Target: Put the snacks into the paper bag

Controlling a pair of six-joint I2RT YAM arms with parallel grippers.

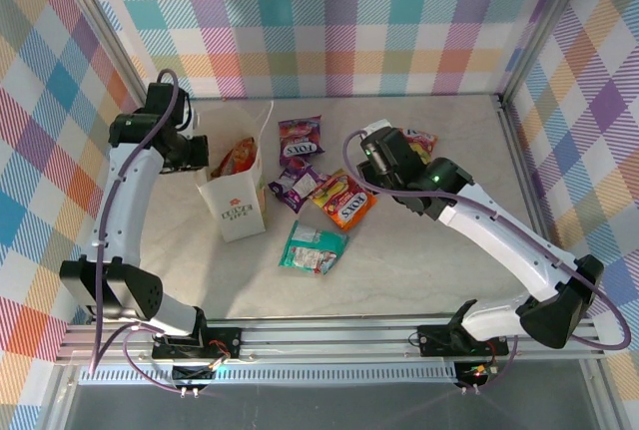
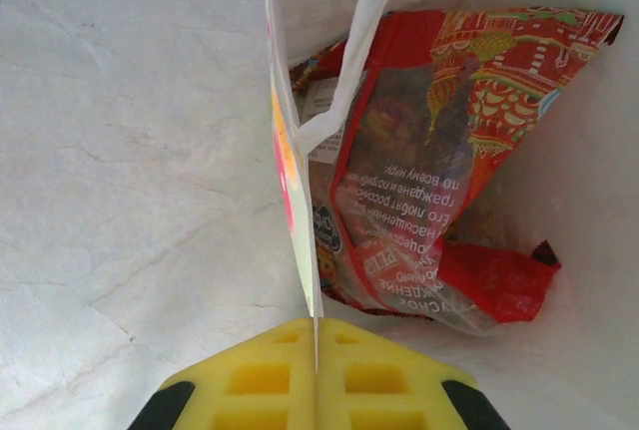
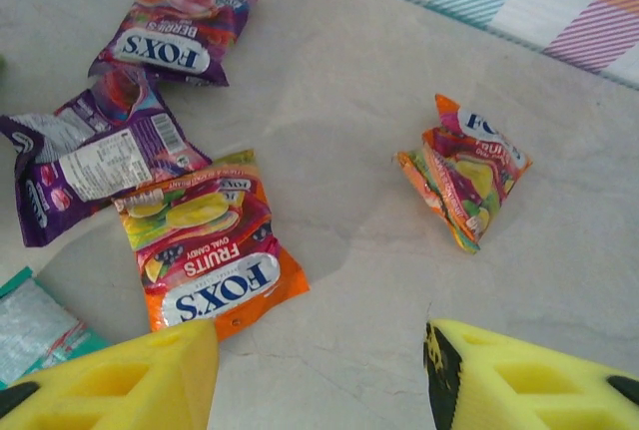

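Yellow fingers point(image 2: 260, 385) of the left gripper point(image 2: 316, 345) are pressed tight together on the top edge of the paper bag point(image 2: 599, 201), pinching one wall. Inside the bag lies the big red packet point(image 2: 419, 171), with a white handle point(image 2: 369, 41) hanging across it. The bag stands upright on the table point(image 1: 399, 270), left of the loose snacks. Beside it lie a purple packet point(image 3: 185, 21), a second purple packet point(image 3: 90, 156), the orange packet point(image 3: 205, 250) and the teal packet point(image 3: 35, 320). The small red-and-yellow packet point(image 3: 467, 173) sits crumpled, apart from them. Above the table the right gripper point(image 3: 321, 350) hangs with jaws apart, gripping nothing.
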